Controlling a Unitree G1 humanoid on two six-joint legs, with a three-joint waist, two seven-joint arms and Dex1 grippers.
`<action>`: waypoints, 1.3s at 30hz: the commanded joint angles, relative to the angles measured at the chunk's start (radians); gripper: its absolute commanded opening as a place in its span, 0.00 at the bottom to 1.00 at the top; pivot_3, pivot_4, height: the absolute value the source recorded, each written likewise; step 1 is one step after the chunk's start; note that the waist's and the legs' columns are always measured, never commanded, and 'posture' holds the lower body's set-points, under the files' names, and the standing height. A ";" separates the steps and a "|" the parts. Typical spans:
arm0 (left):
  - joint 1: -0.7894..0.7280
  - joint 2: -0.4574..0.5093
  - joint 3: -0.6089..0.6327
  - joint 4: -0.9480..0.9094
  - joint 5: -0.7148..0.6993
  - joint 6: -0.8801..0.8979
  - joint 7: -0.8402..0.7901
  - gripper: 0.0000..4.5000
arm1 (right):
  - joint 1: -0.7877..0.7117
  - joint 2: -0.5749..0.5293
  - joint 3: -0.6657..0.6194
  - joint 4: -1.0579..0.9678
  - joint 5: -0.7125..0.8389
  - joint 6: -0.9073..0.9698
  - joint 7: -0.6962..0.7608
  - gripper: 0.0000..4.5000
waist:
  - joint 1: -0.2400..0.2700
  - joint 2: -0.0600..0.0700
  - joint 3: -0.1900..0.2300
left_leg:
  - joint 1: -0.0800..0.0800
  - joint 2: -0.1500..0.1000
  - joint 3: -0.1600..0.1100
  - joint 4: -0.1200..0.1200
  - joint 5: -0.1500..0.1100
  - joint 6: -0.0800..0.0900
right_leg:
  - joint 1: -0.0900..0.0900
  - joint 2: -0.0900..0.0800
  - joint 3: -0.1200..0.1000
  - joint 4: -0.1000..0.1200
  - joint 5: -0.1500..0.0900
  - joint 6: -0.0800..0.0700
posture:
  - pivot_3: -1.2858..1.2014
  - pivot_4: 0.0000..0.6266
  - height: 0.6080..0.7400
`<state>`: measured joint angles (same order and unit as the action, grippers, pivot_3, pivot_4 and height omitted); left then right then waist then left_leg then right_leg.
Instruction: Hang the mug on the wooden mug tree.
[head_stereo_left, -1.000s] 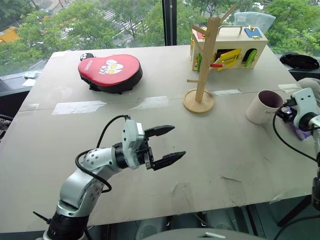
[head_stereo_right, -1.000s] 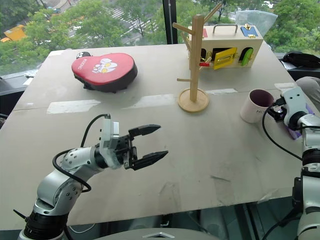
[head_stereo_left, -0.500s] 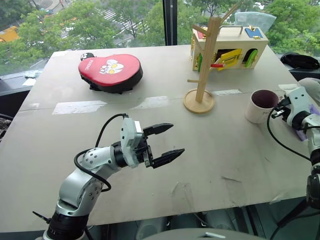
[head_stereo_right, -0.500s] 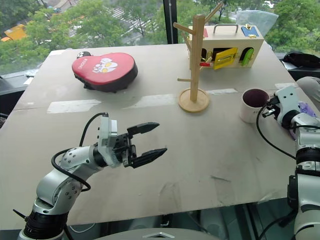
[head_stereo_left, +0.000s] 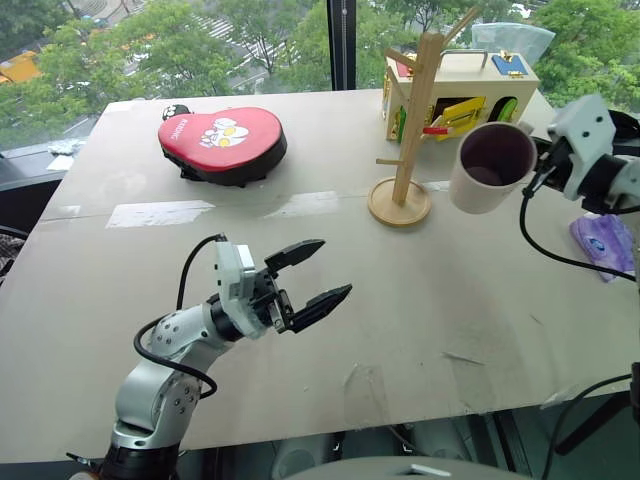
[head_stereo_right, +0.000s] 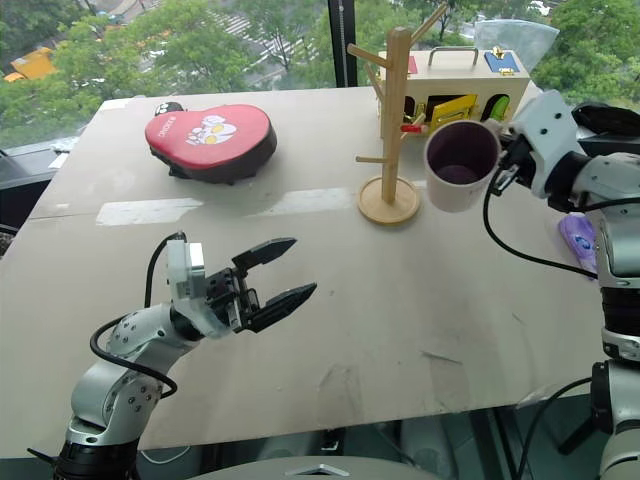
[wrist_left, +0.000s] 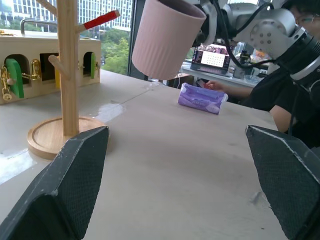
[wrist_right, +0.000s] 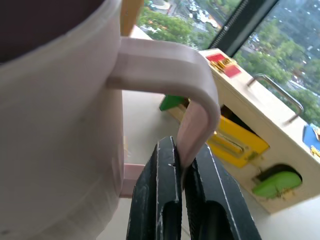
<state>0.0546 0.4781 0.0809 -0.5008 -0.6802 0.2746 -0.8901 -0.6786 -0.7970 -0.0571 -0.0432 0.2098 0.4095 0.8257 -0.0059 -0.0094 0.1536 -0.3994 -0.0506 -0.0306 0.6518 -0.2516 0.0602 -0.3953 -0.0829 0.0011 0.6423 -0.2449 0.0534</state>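
The cream-white mug (head_stereo_left: 490, 170) with its maroon inside hangs in the air, tipped with its mouth toward me, just right of the wooden mug tree (head_stereo_left: 405, 130). My right gripper (head_stereo_left: 541, 166) is shut on the mug's handle (wrist_right: 195, 100), with the fingers (wrist_right: 160, 190) pinching the handle's lower end. The tree stands upright on its round base at the table's far middle, and the mug does not touch any peg. My left gripper (head_stereo_left: 320, 270) hovers open and empty over the near left of the table, pointing toward the tree.
A red padded pouch (head_stereo_left: 222, 140) lies at the back left. A wooden box with coloured doors (head_stereo_left: 470, 85) stands behind the tree. A purple tissue packet (head_stereo_left: 603, 243) lies at the table's right edge. A person (wrist_left: 295, 75) sits beyond the right side.
My right gripper has shut on the mug's handle and lifted the mug off the table, up and left toward the tree. The left gripper stays open, about where it was.
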 joint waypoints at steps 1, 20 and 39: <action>0.001 -0.004 0.027 -0.028 -0.024 -0.026 0.003 1.00 | -0.079 -0.010 0.035 -0.092 -0.011 0.074 -0.007 0.01 | 0.000 0.000 0.000 | 0.000 0.000 0.000 0.000 0.000 0.000 | 0.000 0.000 0.000 0.000 0.000 0.000 | 0.52 0.24 1.00; 0.093 -0.049 0.059 -0.087 -0.028 -0.110 0.063 1.00 | -0.390 0.176 0.254 0.359 -0.190 -0.001 -0.003 0.30 | -0.007 0.000 0.000 | -0.001 -0.001 0.000 -0.001 0.002 -0.004 | -0.001 -0.001 -0.001 -0.001 0.000 0.000 | 0.52 0.24 1.00; 0.181 0.070 0.109 -0.009 0.017 0.004 0.115 1.00 | 0.358 0.014 -0.237 -0.276 0.125 0.152 0.036 0.99 | 0.019 0.001 0.001 | -0.002 -0.001 -0.003 -0.003 -0.001 0.001 | -0.001 -0.002 -0.003 -0.002 0.000 0.000 | 0.52 0.24 1.00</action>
<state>0.2371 0.5313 0.1604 -0.5148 -0.6421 0.2777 -0.7469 -0.3604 -0.7796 -0.2228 -0.2246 0.2892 0.5355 0.8786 0.0136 -0.0083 0.1545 -0.4016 -0.0515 -0.0336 0.6492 -0.2525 0.0611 -0.3962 -0.0846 -0.0022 0.6404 -0.2450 0.0531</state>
